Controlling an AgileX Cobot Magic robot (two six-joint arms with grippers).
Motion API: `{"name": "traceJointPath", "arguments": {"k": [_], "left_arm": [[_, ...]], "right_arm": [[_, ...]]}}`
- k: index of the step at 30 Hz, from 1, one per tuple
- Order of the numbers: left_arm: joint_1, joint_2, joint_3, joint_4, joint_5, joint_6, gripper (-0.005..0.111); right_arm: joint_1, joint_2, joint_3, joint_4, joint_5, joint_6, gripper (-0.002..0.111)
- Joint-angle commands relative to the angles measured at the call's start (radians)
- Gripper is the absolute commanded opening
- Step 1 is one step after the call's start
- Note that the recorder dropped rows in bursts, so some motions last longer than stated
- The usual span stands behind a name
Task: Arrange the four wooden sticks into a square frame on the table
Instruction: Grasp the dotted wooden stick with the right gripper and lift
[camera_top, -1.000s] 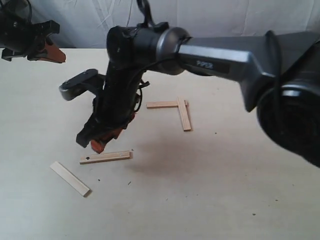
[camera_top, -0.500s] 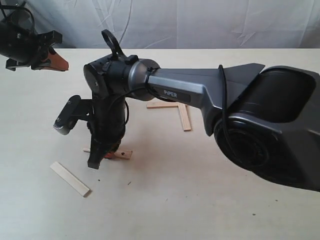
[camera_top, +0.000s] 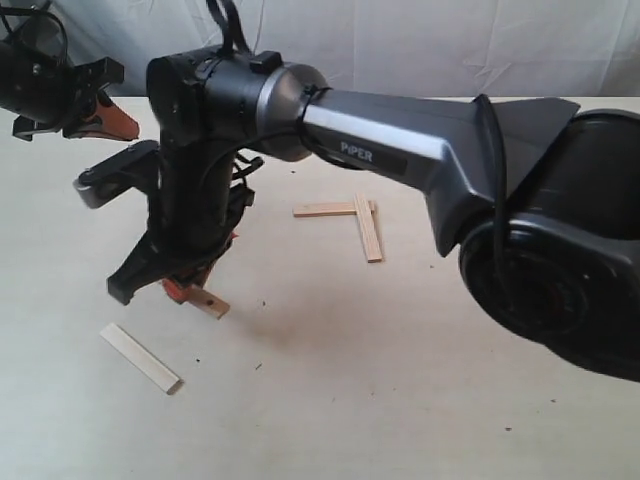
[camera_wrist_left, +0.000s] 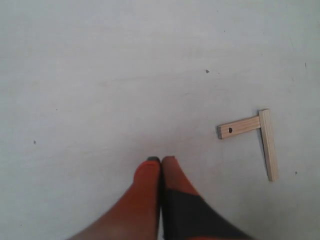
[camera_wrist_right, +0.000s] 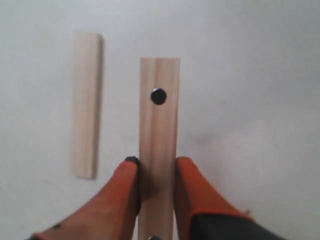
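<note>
Near left, a loose stick (camera_top: 140, 357) lay on the table (camera_top: 400, 400). Beyond it, the right gripper (camera_top: 190, 290) clasped a tilted stick (camera_top: 208, 302), probably bound for the L-corner (camera_top: 368, 230) farther right. Far left, the left gripper (camera_top: 105, 118) hung pinched closed, empty.

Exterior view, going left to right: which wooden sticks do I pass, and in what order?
loose stick → gripped stick, in the right end effector → L-shaped pair of sticks
</note>
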Motion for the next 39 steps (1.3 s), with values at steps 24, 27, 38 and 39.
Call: {"name": "traceJointPath", "arguments": {"k": [24,27,38,39], "left_arm": [[0.001,-0.033,0.002,0.008,0.004,0.003,0.000],[0.001,-0.033,0.002,0.008,0.004,0.003,0.000],[-0.093,-0.033,0.002,0.024,-0.040,0.001,0.000],[-0.109,-0.033,0.002,0.026,-0.051,0.001,0.000]], "right_arm": [[0.122,0.062,0.000,-0.062,-0.149,0.208,0.003],[0.096,0.028,0.000,-0.092,-0.095,0.214,0.003],[-0.082,-0.069,0.118,-0.086,-0.040,0.229,0.003],[-0.094,-0.083,0.148,-0.084,-0.055,0.229,0.003]]}}
